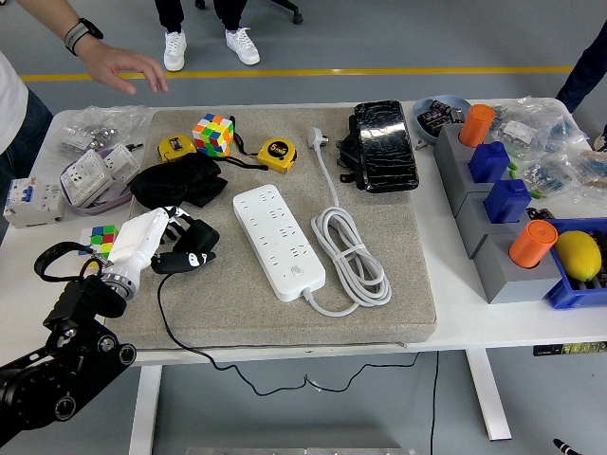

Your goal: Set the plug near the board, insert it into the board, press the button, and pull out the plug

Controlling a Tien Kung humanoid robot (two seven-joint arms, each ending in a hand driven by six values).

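One hand is at work: the left hand (142,242) has its fingers closed around the black plug (193,248), holding it over the grey mat (398,303), to the left of the white board (278,241) and well apart from it. Its long axis points roughly toward the board. A person's hand (123,66) hovers beyond the tabletop (455,327), far from the board.

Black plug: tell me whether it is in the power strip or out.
Out. The black plug lies on the mat in the left hand, apart from the white power strip.
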